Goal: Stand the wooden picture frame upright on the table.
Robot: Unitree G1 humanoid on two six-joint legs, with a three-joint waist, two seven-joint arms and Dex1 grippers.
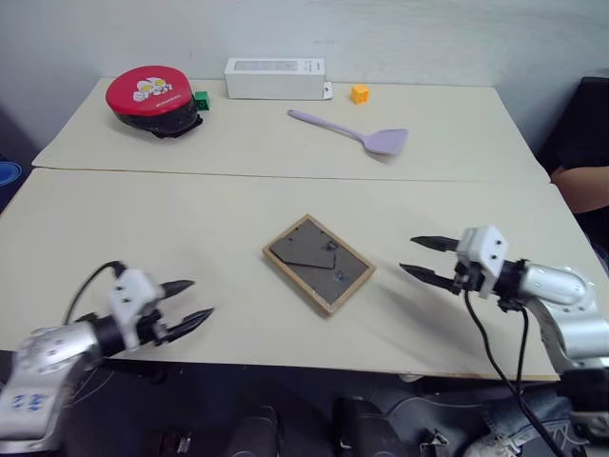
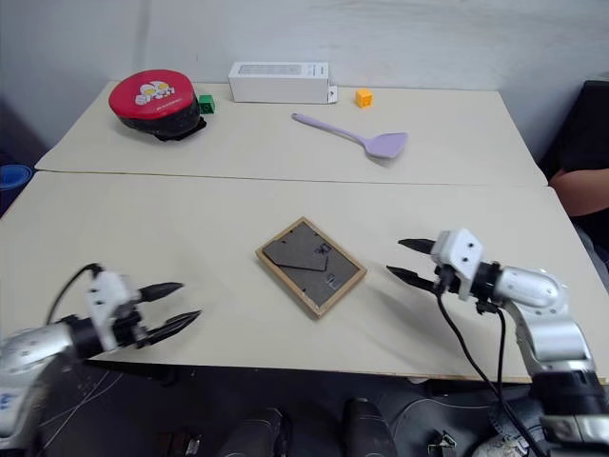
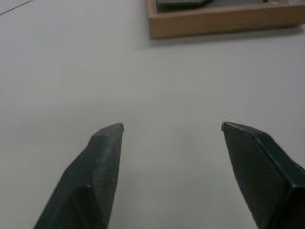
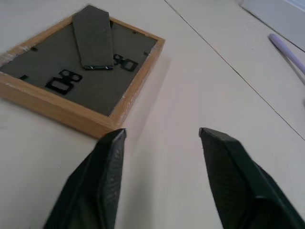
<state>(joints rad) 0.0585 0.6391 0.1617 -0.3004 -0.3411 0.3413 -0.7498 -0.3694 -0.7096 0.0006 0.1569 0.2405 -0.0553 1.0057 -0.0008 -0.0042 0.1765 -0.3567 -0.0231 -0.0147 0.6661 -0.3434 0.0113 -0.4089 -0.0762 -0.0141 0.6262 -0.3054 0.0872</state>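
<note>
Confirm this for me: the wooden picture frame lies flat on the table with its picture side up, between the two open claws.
One detail is wrong. The wooden picture frame lies flat on the table between the open left claw and right claw, but back side up: the right wrist view shows its dark grey back panel and folded stand facing upward, not the picture.

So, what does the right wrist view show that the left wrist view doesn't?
Right wrist alone: the wooden picture frame's dark back panel with its folded stand, the seam between tabletops, a lilac spatula and a white box's corner, past the open right claw. Left wrist alone: one frame edge, past the open left claw. Shared: the frame lying face down on the beige table, neither claw touching it.
</note>
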